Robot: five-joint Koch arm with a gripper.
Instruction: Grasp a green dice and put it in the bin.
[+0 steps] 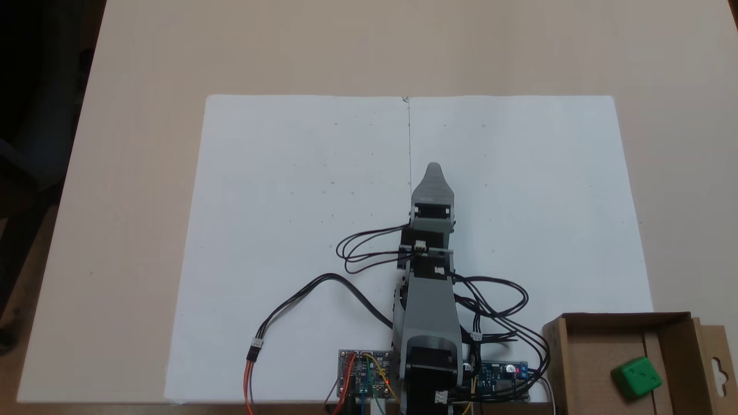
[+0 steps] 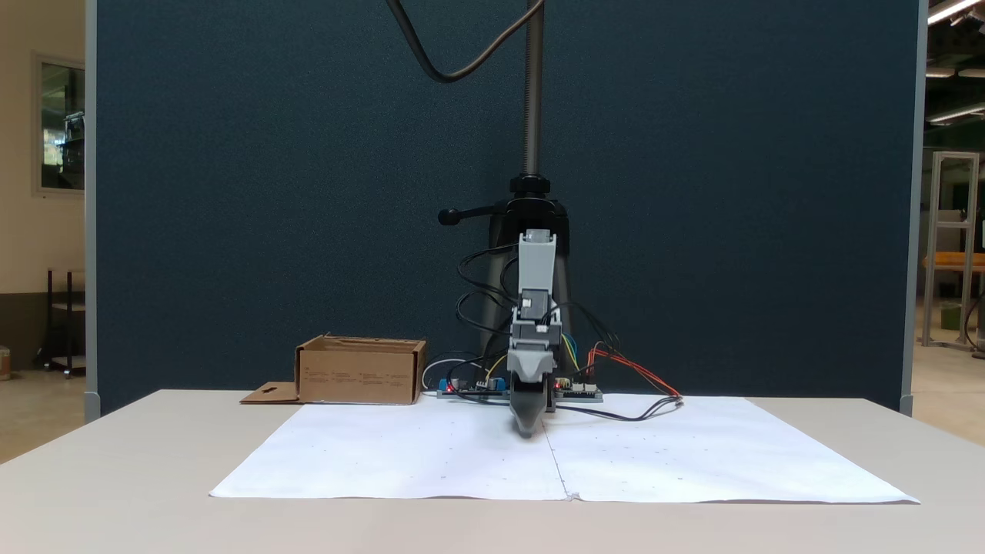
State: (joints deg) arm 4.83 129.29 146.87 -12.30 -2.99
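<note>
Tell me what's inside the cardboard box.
In a fixed view from above, the green dice lies inside the cardboard box, on its floor near the right wall. From the front, the box's wall hides its inside.

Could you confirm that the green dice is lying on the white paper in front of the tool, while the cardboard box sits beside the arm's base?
Not quite: the green dice lies inside the cardboard box, not on the white paper, as the fixed view from above shows. The box does sit beside the arm's base, and the tool points out over the paper.
</note>
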